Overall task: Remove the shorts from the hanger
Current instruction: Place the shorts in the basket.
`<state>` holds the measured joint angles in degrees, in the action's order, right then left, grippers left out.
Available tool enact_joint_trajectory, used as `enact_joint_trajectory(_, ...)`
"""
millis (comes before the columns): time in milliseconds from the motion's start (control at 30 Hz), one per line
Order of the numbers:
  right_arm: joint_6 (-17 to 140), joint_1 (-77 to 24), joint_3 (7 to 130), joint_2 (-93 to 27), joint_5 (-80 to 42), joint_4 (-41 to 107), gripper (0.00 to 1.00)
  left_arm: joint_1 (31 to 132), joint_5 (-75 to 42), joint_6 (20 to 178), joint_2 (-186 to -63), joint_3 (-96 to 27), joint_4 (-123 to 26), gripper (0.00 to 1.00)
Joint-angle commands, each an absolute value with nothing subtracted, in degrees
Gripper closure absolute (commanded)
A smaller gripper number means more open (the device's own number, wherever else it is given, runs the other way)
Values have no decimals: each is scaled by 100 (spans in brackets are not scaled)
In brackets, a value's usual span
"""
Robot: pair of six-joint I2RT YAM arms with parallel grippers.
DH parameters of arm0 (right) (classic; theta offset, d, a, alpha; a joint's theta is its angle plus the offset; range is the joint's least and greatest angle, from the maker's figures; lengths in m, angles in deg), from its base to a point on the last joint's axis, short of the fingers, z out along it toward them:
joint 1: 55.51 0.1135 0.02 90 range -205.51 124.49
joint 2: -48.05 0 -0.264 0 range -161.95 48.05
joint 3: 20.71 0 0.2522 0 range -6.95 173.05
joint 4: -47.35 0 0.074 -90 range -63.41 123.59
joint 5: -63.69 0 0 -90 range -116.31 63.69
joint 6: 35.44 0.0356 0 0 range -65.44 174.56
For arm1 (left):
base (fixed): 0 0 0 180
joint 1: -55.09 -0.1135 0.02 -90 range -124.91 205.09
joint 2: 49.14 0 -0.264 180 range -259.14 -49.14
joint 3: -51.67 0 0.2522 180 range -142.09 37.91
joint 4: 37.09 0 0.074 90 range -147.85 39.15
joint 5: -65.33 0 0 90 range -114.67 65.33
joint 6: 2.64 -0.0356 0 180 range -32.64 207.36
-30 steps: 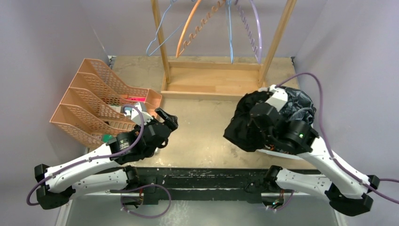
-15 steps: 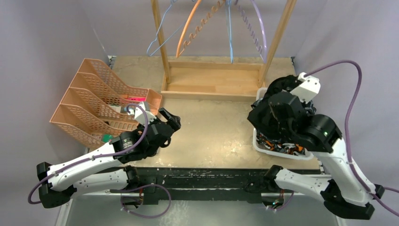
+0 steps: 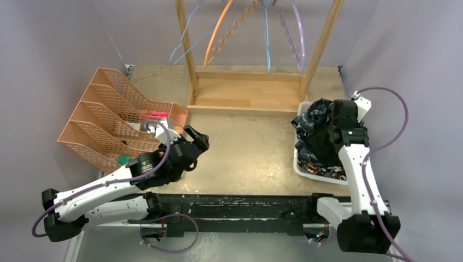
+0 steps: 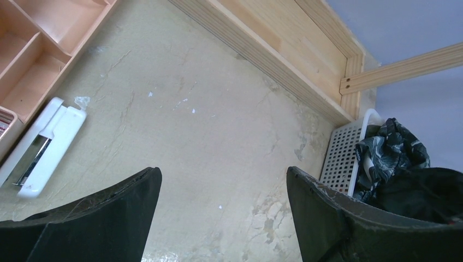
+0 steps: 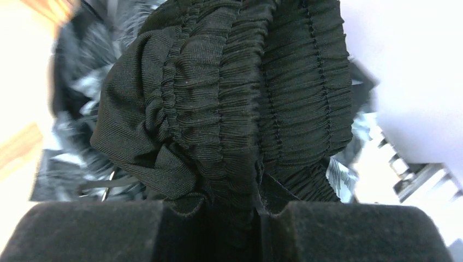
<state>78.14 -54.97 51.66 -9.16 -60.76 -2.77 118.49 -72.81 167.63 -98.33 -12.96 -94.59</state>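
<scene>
Pinched narrow, the right claw (image 5: 229, 210) grips the gathered elastic waistband of the plain black ribbed-fabric shorts (image 5: 229, 109), holding them over the white perforated plastic bin (image 4: 341, 158) at about three o'clock on the scuffed beige table (image 3: 240, 153). At twelve o'clock stands the pale wooden clothes rack (image 3: 245, 95), its thin wire and plastic hangers (image 3: 267, 38) dangling bare. A tiered orange plastic mesh tray (image 3: 109, 109) sits at nine o'clock. In the bin, dark grey-blue camouflage shorts (image 4: 390, 147) bunch up above orange-black-white camouflage shorts (image 3: 314, 164). Near seven o'clock the left claw (image 4: 223, 174) hangs spread wide, holding nothing, above the tabletop. A small white stapler-like tool (image 4: 43, 144) lies beside the tray.
</scene>
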Motion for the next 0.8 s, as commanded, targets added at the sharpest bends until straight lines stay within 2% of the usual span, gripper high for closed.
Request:
enact_joint_trajectory(0, 8049, -6355, 4324, -1204, -4424, 985, 90, 11835, -7416, 16629, -9756, -1329, -9339, 16)
enact_joint_trajectory(33, 8096, -6422, 4198, -1292, -4341, 1151, 85, 11829, -7432, 16629, -9762, -1340, -9358, 16)
enact_joint_trajectory(100, 8203, -6507, 4300, -1548, -4182, 1049, 83, 11830, -7470, 16629, -9762, -1336, -9364, 16)
enact_joint_trajectory(200, 8235, -6517, 4247, -1620, -4194, 1093, 57, 11828, -7485, 16628, -9774, -1327, -9341, 16)
enact_joint_trajectory(233, 8241, -6517, 4260, -1558, -4225, 1059, 42, 11826, -7476, 16624, -9782, -1319, -9339, 16)
enact_joint_trajectory(267, 8191, -6517, 4305, -1473, -4242, 1018, 34, 11828, -7476, 16622, -9793, -1323, -9345, 16)
enact_joint_trajectory(400, 8012, -6517, 4787, -974, -4399, 651, 28, 11829, -7499, 16614, -9838, -1309, -9369, 16)
enact_joint_trajectory(567, 7819, -6517, 5590, -464, -4385, 249, 10, 11823, -7531, 16416, -9991, -1411, -9349, 14)
enact_joint_trajectory(767, 7425, -6515, 6096, -63, -3840, 217, 9, 11828, -7766, 16086, -10252, -1785, -9769, 11)
